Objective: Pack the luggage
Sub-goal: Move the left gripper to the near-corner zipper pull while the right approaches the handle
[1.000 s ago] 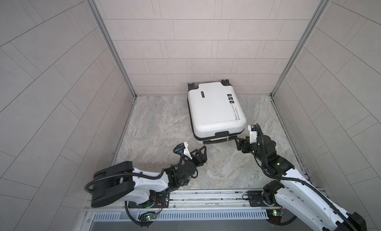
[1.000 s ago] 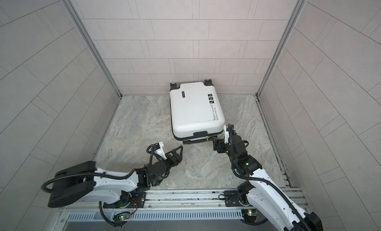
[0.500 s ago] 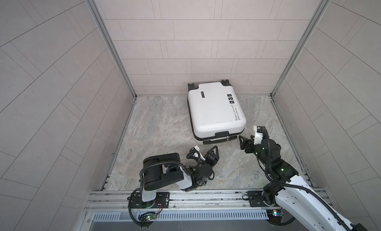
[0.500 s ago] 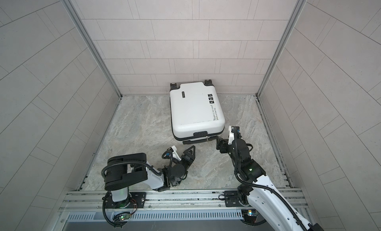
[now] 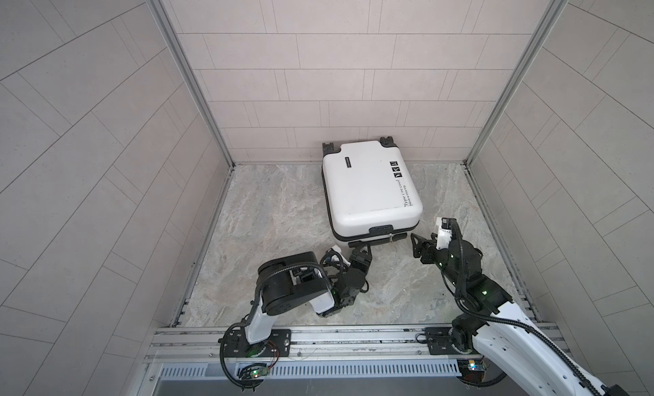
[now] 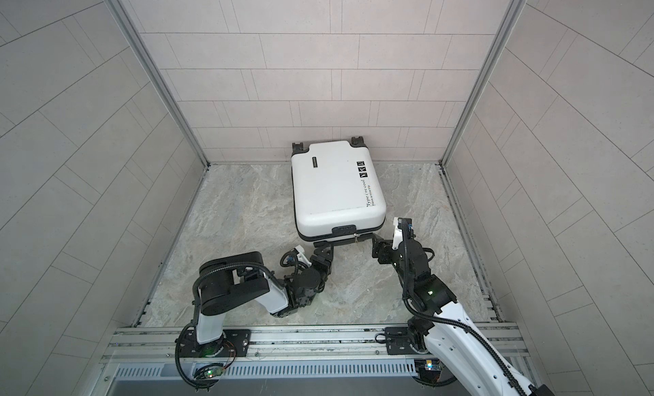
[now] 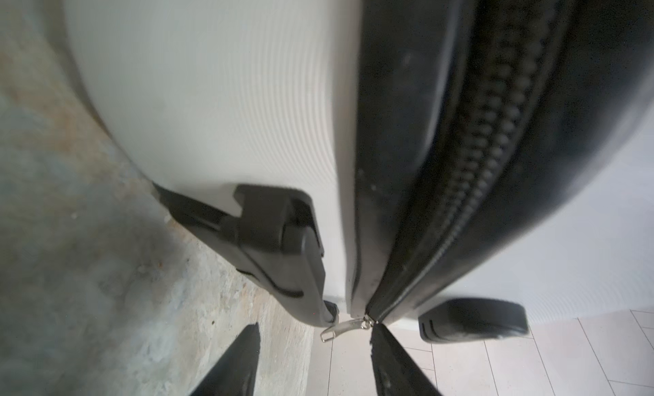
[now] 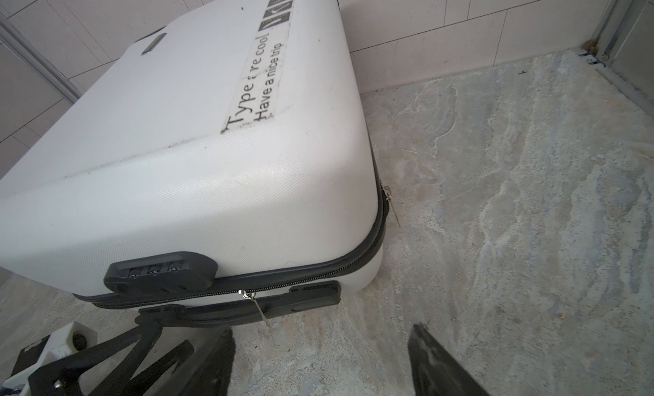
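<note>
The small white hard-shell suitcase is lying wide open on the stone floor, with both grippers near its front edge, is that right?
Not open: the white hard-shell suitcase lies closed, shells together along the black zipper, as the right wrist view shows. It is on the stone floor, left gripper and right gripper near its front edge.

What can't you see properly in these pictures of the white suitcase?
- Inside the small white hard-shell suitcase: hidden in every view by its closed shell.
- Numbers on its black combination lock: too small to read in the right wrist view.
- Whether the left gripper touches the silver zipper pull: too small in both top views, and unclear in the left wrist view, where the picture's edge cuts the gripper off.
</note>
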You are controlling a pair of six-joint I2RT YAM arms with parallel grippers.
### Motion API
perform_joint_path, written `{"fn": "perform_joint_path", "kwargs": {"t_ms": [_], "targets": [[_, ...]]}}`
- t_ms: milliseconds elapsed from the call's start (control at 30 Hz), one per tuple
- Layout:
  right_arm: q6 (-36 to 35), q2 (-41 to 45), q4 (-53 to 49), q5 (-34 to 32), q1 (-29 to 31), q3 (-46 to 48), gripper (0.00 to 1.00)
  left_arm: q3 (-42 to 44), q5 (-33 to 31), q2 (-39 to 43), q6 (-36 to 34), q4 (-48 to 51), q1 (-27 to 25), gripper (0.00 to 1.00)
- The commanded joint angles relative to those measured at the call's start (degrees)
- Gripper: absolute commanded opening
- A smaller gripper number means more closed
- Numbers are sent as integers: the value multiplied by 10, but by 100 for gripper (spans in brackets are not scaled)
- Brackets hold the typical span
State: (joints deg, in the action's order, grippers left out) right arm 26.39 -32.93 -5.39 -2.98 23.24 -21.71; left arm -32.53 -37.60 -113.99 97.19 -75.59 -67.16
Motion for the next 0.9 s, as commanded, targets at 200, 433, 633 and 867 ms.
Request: {"fn": "perform_joint_path", "kwargs": {"t_ms": [200,433,633,867], "targets": [[4,10,20,5,2,11,79,-30,12,-41,35,-13,8,56],[-8,6,97,50,2,68,74,-46,-12,-63,28,-12,13,56],[-26,-64,170,86,3,91,61,-70,-35,-86,28,-12,18,56],[-53,-134,261,119,7,104,51,-77,-69,-99,38,-12,20,49]]}}
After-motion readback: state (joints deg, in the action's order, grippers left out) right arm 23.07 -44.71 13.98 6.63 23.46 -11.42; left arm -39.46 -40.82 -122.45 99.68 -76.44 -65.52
